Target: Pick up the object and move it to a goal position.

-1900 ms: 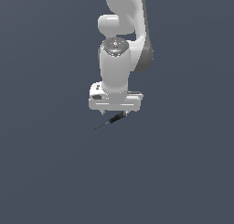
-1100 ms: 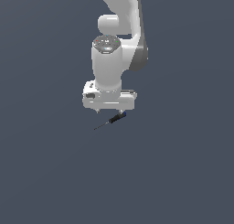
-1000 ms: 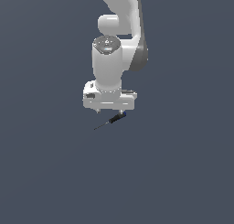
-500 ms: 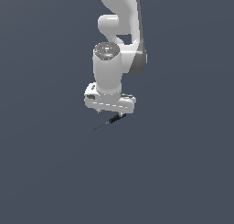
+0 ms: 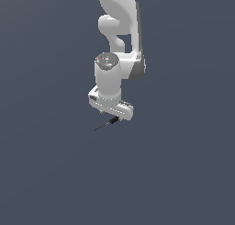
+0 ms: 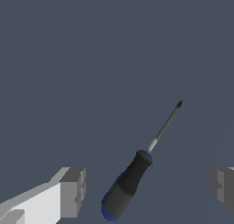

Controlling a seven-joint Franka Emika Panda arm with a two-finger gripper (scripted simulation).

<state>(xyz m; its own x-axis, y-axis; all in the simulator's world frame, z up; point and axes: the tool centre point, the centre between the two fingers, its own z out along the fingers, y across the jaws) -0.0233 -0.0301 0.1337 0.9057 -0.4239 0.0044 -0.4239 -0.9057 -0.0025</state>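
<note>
Dark grey-blue and featureless, the worktop fills the exterior view from edge to edge. Starting at the exterior view's left, the first thing met is the needle-thin shaft of the screwdriver, its tip pointing toward that side and slightly down in the picture. The shaft runs rightward into a thicker black handle, which sits just under the white body of the pincer. The tool lies flat on the worktop at a slant. Above it the white arm rises, with a rounded wrist segment and a grey-capped joint, then bends back toward the upper edge of the frame. To the exterior view's right of the arm there is only bare surface.

In the wrist view the tool points the other way. A pale finger with a grey ribbed pad stands at one side; the screwdriver lies in the middle; the second grey pad shows at the far side, cut by the frame edge. The pincer is spread wide apart, and neither pad touches the tool. The handle, black with a blue band near the shaft and a blue butt end, lies between the two pads, nearer the first one. The metal shaft extends diagonally away from the fingers and ends in a small dark tip.
</note>
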